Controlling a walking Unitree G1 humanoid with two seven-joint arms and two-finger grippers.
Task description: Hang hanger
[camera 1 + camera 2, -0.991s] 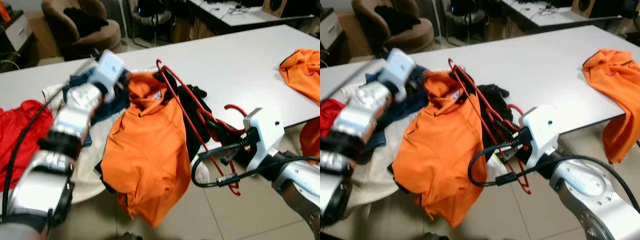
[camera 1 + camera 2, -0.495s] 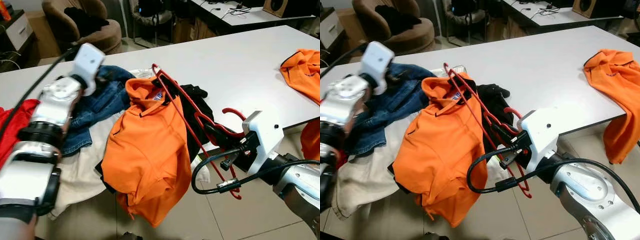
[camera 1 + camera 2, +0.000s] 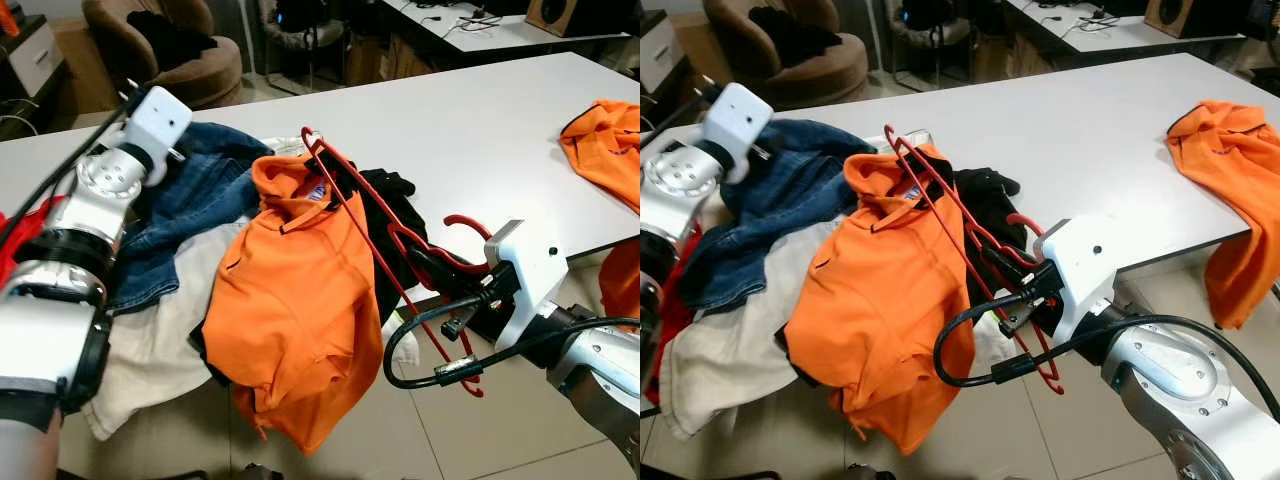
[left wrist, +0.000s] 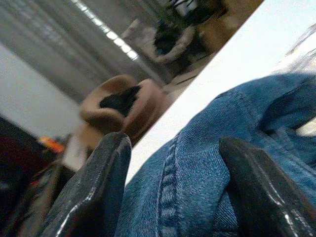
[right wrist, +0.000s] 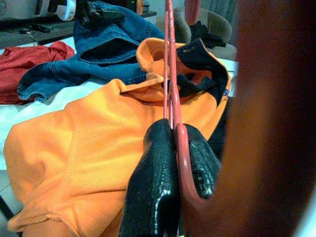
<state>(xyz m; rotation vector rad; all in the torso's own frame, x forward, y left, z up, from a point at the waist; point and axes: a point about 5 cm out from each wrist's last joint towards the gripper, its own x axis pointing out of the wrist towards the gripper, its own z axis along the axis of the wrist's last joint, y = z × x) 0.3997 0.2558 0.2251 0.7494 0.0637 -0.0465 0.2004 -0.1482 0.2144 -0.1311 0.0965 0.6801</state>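
A red hanger (image 3: 352, 205) lies slanted across the table's front edge, its upper end above the collar of an orange shirt (image 3: 295, 300). My right gripper (image 5: 175, 136) is shut on the hanger's thin bar near the hook end, just off the table edge (image 3: 455, 300). The shirt hangs over the table edge, its collar under the hanger. My left gripper (image 4: 175, 143) is open, its fingers (image 4: 103, 182) spread over a blue denim garment (image 3: 190, 200) at the far left, well away from the hanger.
On the white table (image 3: 480, 130) lie a black garment (image 3: 385, 230) under the hanger, a beige cloth (image 3: 160, 330), a red cloth (image 3: 670, 300) and a second orange garment (image 3: 605, 145) at the right edge. A brown armchair (image 3: 170, 50) stands behind.
My left arm has drawn back from the orange shirt's collar to the left, over the denim. The right gripper with the hanger has barely moved.
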